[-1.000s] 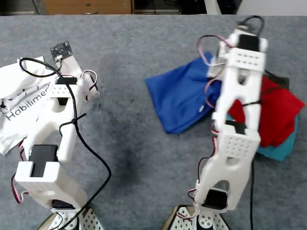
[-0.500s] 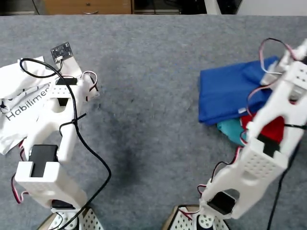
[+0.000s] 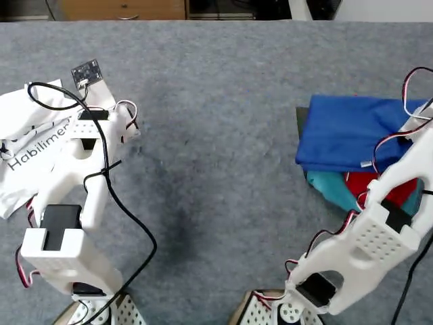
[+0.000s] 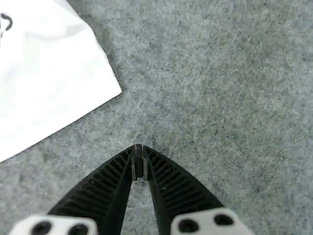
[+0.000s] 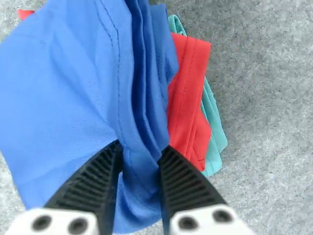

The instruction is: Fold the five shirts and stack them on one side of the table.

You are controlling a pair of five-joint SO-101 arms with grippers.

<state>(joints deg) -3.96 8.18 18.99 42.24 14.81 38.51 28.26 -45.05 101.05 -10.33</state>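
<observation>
Gripping a bunched fold of the blue shirt (image 5: 63,88), my right gripper (image 5: 140,159) has both fingers (image 5: 100,171) pressed in on the cloth from either side. From above, the blue shirt lies folded at the right side of the table (image 3: 216,68), on top of a pile. Under it the red shirt (image 5: 188,98) shows along one edge, and the teal shirt (image 5: 215,137) shows beneath the red one. A dark cloth (image 3: 300,120) peeks out as a thin strip at the blue shirt's edge toward the table's middle; I cannot tell what it is. My right arm (image 3: 375,230) stretches from its base at the near edge over the pile, covering part of the red and teal shirts.

My left gripper (image 4: 138,164) is closed on nothing, its tips touching, above bare grey table. The white shirt (image 4: 44,73) lies just beside it, one corner pointing toward the tips but apart from them. From above, the white shirt lies rumpled at the table's left side, dark lettering on it, partly under my left arm (image 3: 74,169) and well apart from the pile.
</observation>
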